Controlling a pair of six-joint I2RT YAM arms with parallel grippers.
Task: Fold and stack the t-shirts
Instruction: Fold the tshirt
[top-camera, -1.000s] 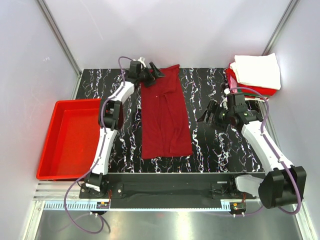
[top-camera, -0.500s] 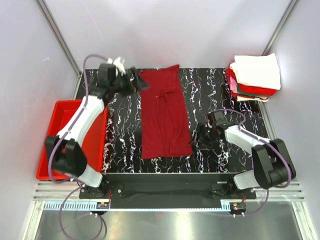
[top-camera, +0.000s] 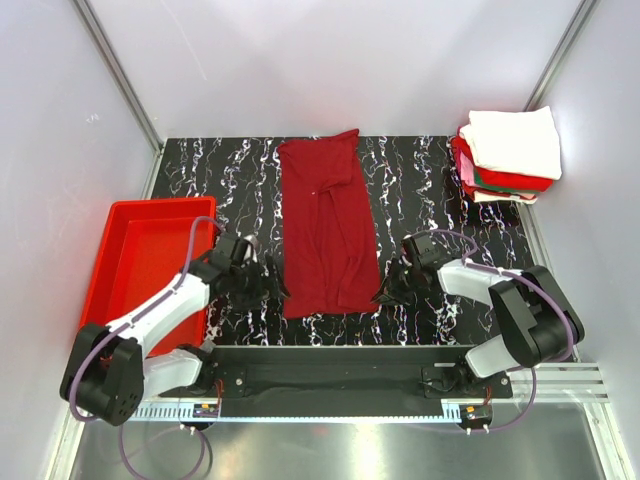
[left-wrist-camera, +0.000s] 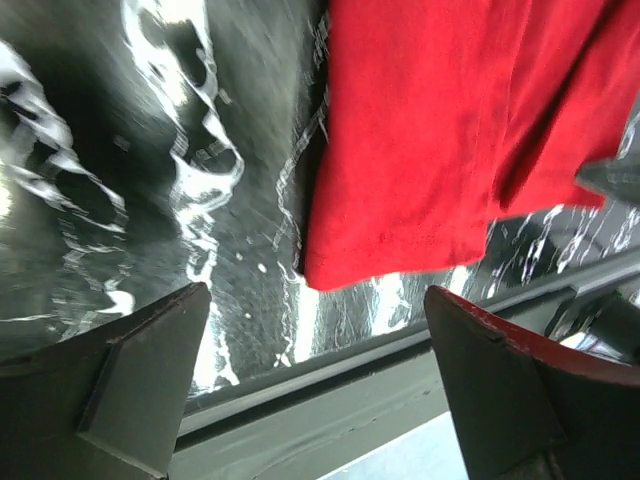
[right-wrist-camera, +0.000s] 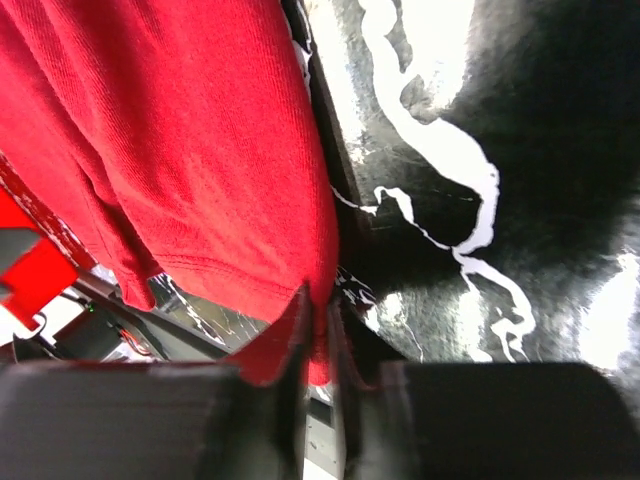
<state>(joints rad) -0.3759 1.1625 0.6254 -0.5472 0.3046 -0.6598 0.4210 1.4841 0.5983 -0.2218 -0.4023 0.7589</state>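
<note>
Now, tee (top-camera: 328, 225): dark maroon, spread flat as a long strip down the middle of the table (top-camera: 430, 180), running from the far edge almost to the near edge.
Tee edges: left long side fairly straight; right long side overlaid by a folded-in flap; near hem lies just short of the table's front rim (the left wrist view shows a thin band of marbled top between hem and rim).
Left gripper (top-camera: 268, 283): low over the table just beside the tee's near-left corner, jaws released wide, the corner ahead of them and untouched.
Right gripper (top-camera: 388, 290): at the near-right corner, jaws clenched on the tee's hem; the wrist view shows red cloth pinched between the fingers (right-wrist-camera: 290, 345).
Stack (top-camera: 510, 150): folded tees at the far-right corner, white on top, red and green edges showing beneath, well apart from the tee.
Tray (top-camera: 140, 270): red, hanging off the table's left side.
Open room: a bare strip of table on each side of the tee, the right one wider and reaching to the stack.
</note>
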